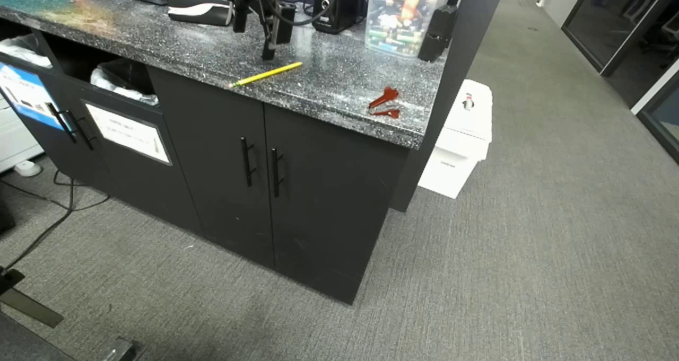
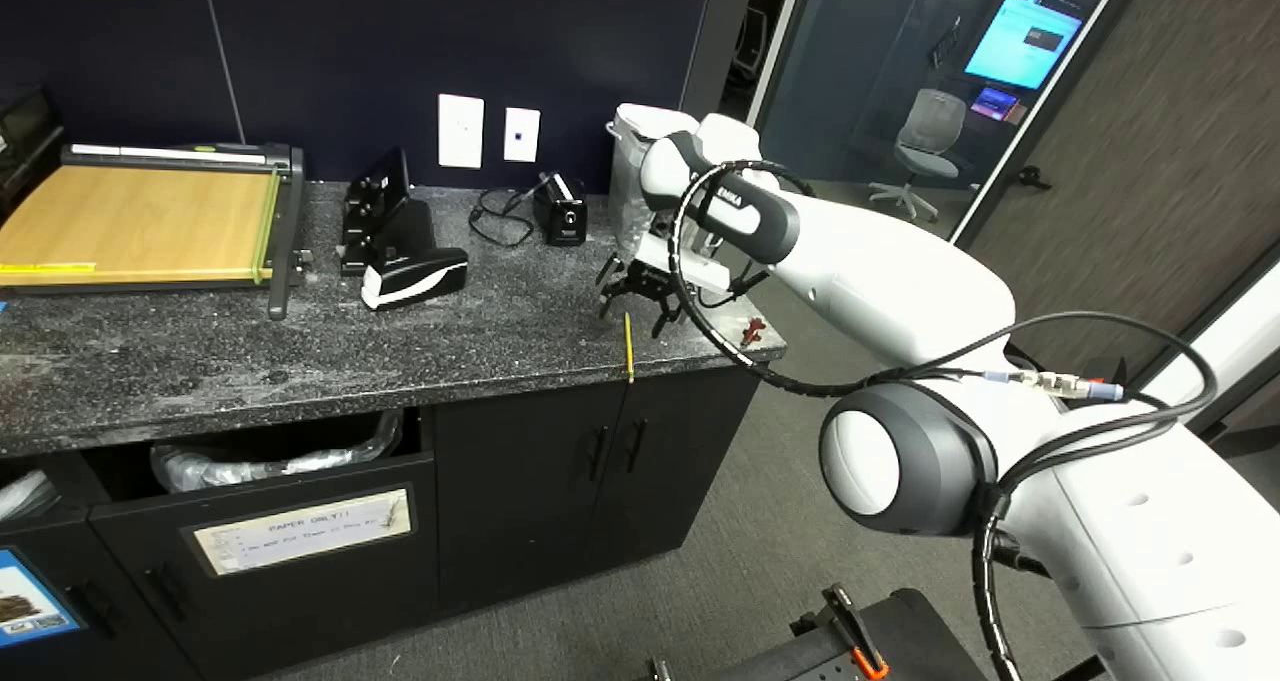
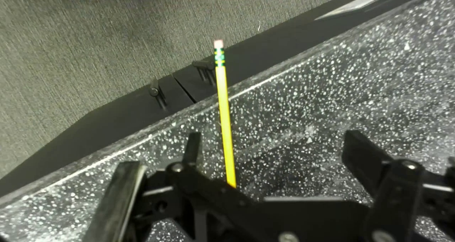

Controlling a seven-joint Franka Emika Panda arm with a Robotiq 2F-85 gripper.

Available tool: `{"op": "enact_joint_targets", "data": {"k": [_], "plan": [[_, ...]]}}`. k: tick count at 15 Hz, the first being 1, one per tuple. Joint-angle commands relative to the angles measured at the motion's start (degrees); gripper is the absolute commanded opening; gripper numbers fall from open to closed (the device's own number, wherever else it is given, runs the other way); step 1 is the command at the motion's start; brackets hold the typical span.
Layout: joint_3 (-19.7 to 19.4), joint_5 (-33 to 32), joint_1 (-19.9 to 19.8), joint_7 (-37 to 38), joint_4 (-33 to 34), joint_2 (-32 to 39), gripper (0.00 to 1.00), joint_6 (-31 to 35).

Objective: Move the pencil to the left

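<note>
The yellow pencil (image 1: 268, 74) lies on the speckled dark counter, its pink eraser end at the front edge. It also shows in an exterior view (image 2: 629, 346). In the wrist view the pencil (image 3: 225, 119) runs up the picture, its eraser end past the counter edge and its lower end hidden behind the gripper. My gripper (image 2: 632, 319) is above the counter at the pencil's far end. In the wrist view the gripper (image 3: 272, 133) has its fingers wide apart, with nothing held. The pencil appears between the fingers, closer to the left one; no contact is visible.
A small red object (image 1: 384, 97) lies near the counter's right corner. A clear bin of batteries (image 1: 395, 24) stands behind it. A black sharpener (image 2: 567, 213), a stapler (image 2: 415, 279) and a paper trimmer (image 2: 140, 219) stand farther left. The counter (image 2: 520, 331) ends in a front edge.
</note>
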Motion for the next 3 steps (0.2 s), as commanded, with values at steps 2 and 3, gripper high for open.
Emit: {"op": "enact_joint_targets", "data": {"k": [2,3], "plan": [[0.03,-0.15,-0.99,3.42,-0.48,-2.92,1.00,-5.29],[-0.04,-0.10,-1.42,4.19,0.19,-3.55,1.00,-7.06]]}}
